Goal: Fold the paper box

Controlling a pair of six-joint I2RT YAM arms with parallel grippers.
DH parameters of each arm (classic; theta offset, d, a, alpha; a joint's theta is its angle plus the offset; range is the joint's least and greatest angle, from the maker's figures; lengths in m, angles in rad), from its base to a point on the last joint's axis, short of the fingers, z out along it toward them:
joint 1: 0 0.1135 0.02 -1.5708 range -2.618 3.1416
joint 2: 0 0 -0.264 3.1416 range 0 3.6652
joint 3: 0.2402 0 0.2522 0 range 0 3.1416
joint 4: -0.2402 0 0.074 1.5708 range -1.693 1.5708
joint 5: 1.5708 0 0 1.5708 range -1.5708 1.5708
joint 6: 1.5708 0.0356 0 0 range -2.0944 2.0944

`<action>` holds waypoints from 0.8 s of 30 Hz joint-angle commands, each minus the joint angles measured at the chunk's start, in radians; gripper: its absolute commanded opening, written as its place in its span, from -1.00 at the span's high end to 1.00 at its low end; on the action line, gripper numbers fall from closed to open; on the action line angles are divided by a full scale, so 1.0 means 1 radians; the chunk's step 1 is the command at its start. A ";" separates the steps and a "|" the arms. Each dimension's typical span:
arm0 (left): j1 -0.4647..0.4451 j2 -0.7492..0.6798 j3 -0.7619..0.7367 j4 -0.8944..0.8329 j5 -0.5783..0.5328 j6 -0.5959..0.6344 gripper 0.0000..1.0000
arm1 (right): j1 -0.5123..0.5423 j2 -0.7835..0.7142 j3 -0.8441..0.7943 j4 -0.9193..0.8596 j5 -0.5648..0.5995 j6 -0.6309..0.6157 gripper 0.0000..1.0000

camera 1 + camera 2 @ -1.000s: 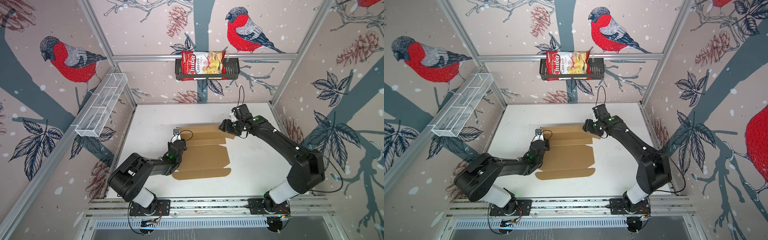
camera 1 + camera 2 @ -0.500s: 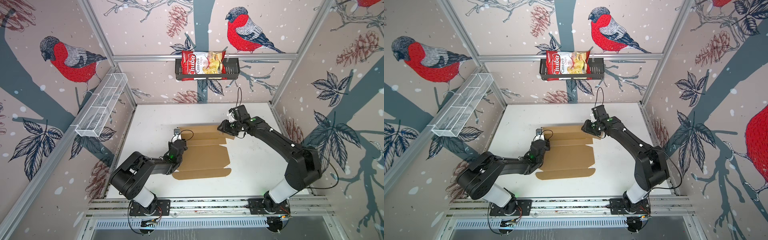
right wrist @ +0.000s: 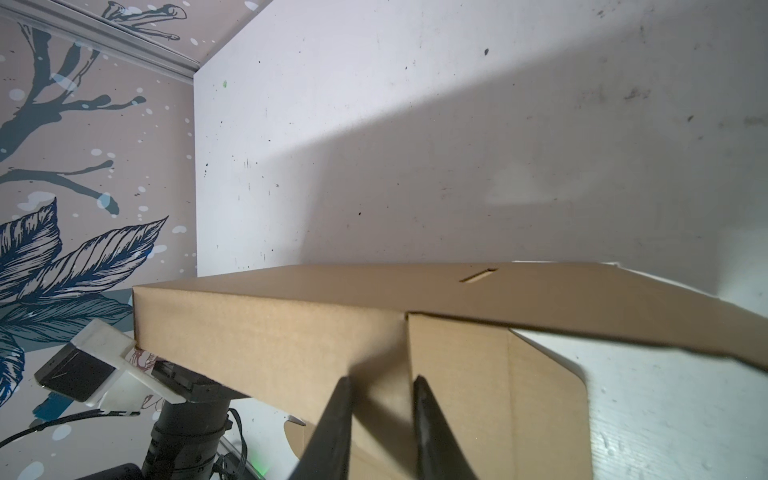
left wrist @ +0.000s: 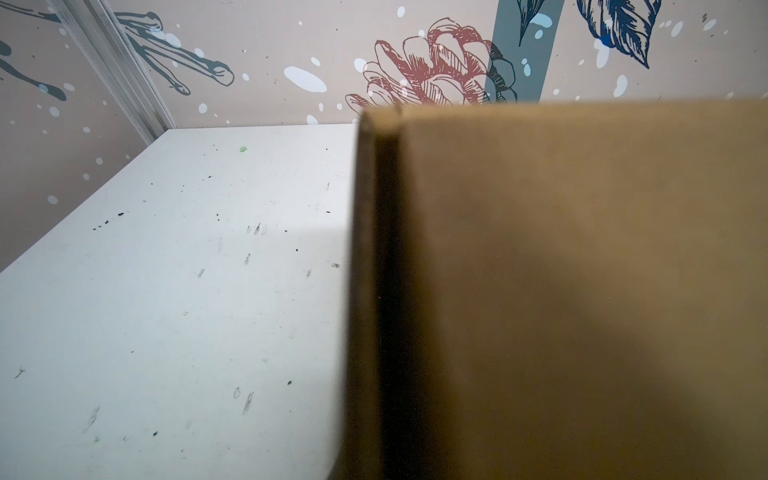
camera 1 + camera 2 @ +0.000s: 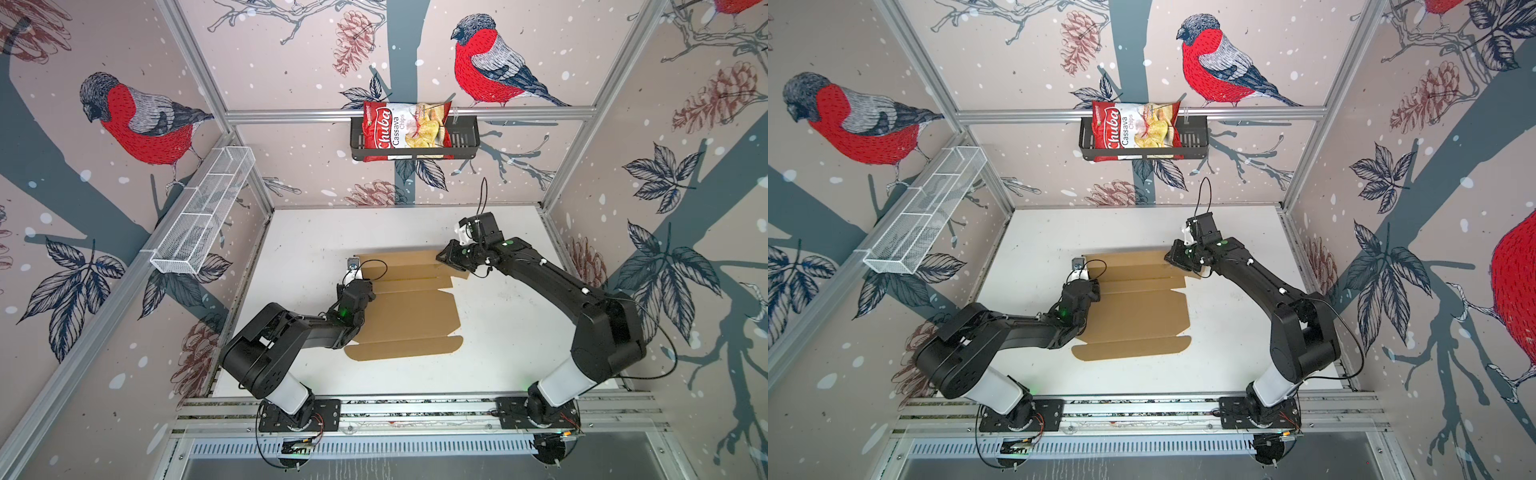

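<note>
Brown corrugated cardboard paper box: right gripper jaws part-open at corner flap, not pinching; left gripper jaws closed at left edge.

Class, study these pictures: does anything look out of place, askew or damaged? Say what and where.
The red chips bag lies sideways in the black basket on the back wall, poking above its rim. The paper box has its far panel lifted off the table, mid-fold, not damaged. Nothing is spilled.
</note>
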 commanded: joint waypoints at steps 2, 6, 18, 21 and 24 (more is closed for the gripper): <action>0.007 -0.006 0.026 -0.027 0.011 -0.006 1.00 | -0.017 -0.026 0.009 -0.040 0.016 -0.031 0.06; 0.026 -0.004 0.066 -0.125 0.032 -0.029 1.00 | -0.054 -0.089 0.006 -0.057 0.023 -0.081 -0.21; 0.040 0.034 0.195 -0.336 0.096 -0.043 1.00 | -0.080 -0.259 -0.138 0.035 0.042 -0.084 -0.22; 0.039 0.038 0.196 -0.340 0.100 -0.046 1.00 | -0.063 -0.248 -0.160 0.074 0.043 -0.064 -0.22; 0.039 0.041 0.195 -0.338 0.109 -0.048 1.00 | -0.044 -0.214 -0.157 0.105 0.038 -0.041 -0.22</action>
